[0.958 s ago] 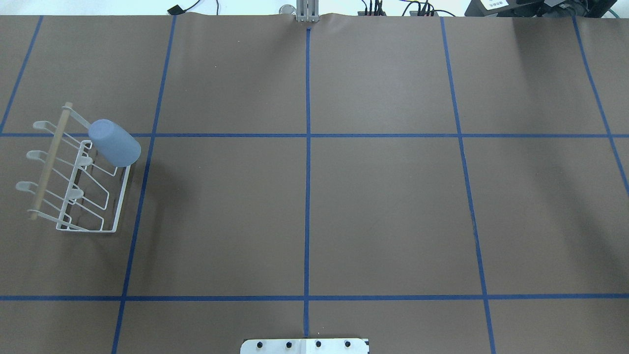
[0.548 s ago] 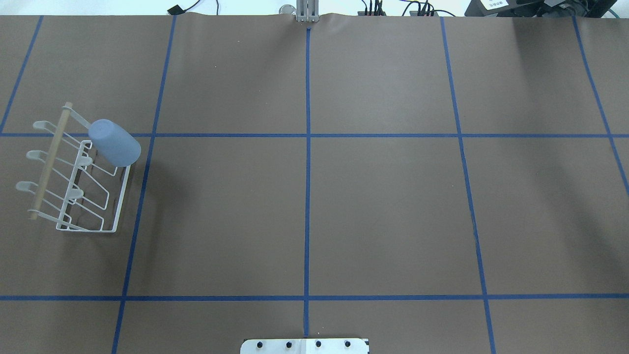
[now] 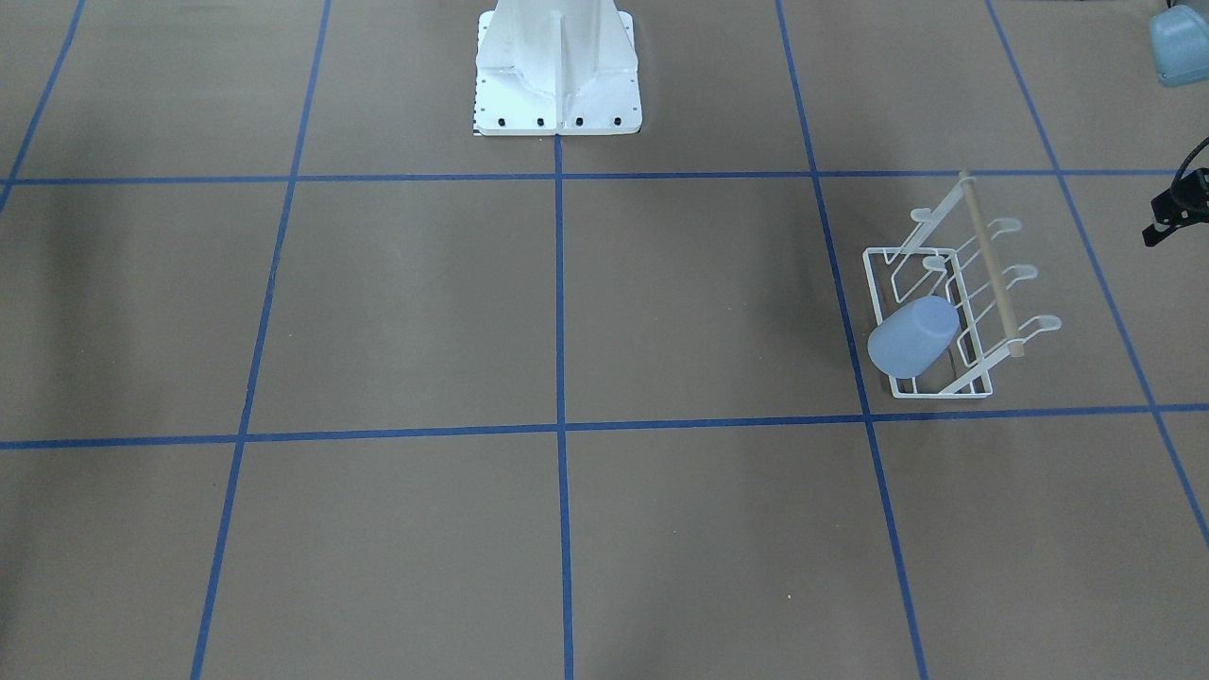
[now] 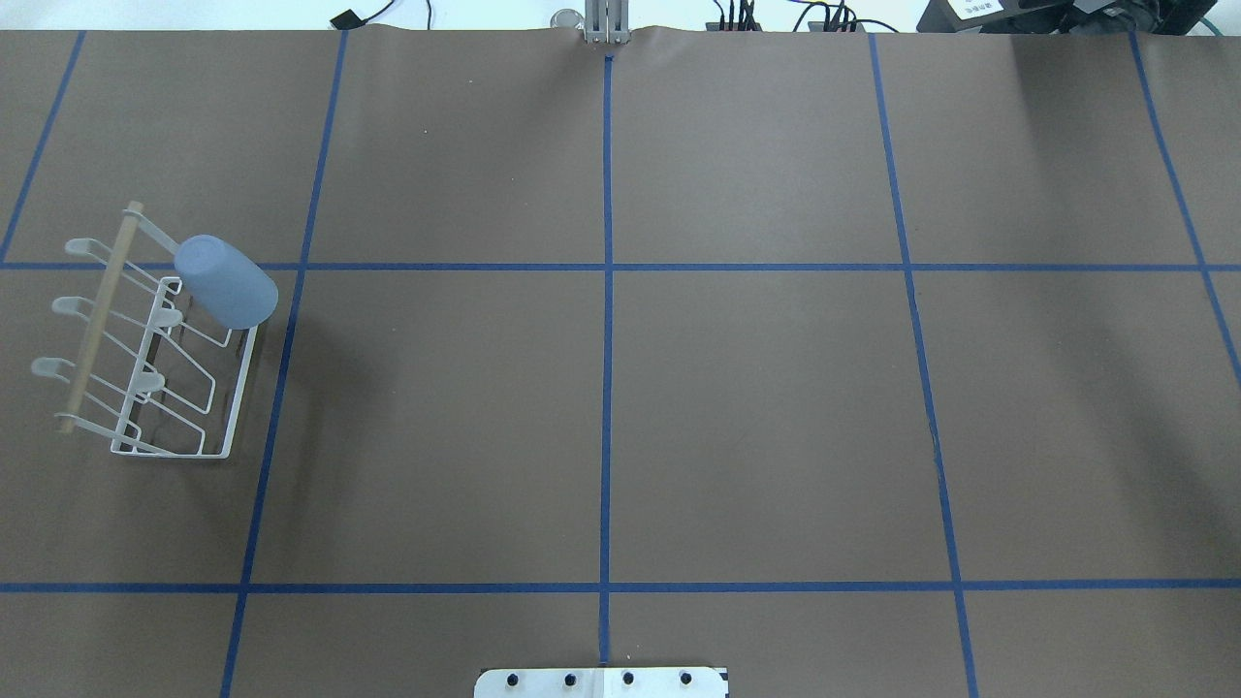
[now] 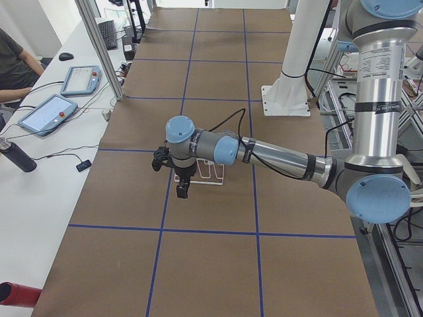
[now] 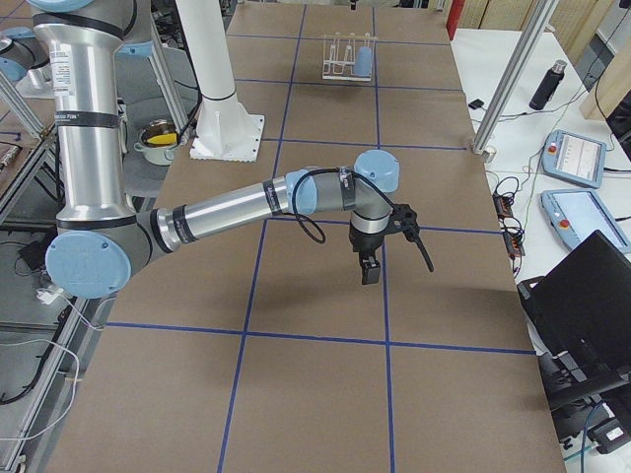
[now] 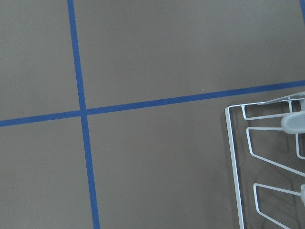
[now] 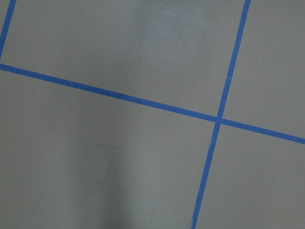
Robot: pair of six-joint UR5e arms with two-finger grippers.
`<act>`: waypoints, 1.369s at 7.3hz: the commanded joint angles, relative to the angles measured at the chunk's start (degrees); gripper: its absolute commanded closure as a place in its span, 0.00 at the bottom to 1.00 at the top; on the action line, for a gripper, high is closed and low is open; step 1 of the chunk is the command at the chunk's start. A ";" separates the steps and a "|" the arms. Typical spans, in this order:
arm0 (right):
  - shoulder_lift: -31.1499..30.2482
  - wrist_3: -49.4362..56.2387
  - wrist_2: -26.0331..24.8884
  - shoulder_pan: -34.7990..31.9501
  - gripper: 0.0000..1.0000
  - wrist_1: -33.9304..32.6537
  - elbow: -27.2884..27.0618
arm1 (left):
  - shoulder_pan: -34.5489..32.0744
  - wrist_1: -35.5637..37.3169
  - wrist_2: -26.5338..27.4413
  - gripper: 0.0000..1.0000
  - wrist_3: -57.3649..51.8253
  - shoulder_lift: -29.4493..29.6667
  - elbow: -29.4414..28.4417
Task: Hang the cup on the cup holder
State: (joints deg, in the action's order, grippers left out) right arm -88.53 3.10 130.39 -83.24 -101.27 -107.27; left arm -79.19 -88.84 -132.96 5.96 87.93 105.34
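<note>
Left hand (image 5: 181, 194) by cup holder (image 4: 98, 320), fingers apart | cup (image 4: 226, 282) hung tilted, frame left | stray brush could unseat it.

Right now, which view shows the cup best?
The overhead view: the cup shows whole, tilted base-up on the rack. Front-facing shows it almost as well; exterior right, small and far. In exterior left an arm hides it; the wrist views miss it.

Robotics lab for me: brown table (image 4: 776, 436) gridded with blue tape, teach pendants (image 5: 43, 113), aluminium frame posts (image 5: 100, 49).
</note>
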 commanded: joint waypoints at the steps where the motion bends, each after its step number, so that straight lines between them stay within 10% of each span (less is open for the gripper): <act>1: 0.20 -0.03 0.47 0.01 0.00 0.02 0.14 | -0.18 0.51 -0.02 0.02 -1.04 -0.48 0.83; 10: 0.20 -0.11 1.80 0.18 0.00 -0.24 0.13 | -2.55 0.51 -0.46 0.02 6.05 0.05 13.83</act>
State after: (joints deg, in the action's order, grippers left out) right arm -88.33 2.99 131.81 -83.14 -101.54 -107.27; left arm -80.90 -88.14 -133.45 9.73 87.68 117.26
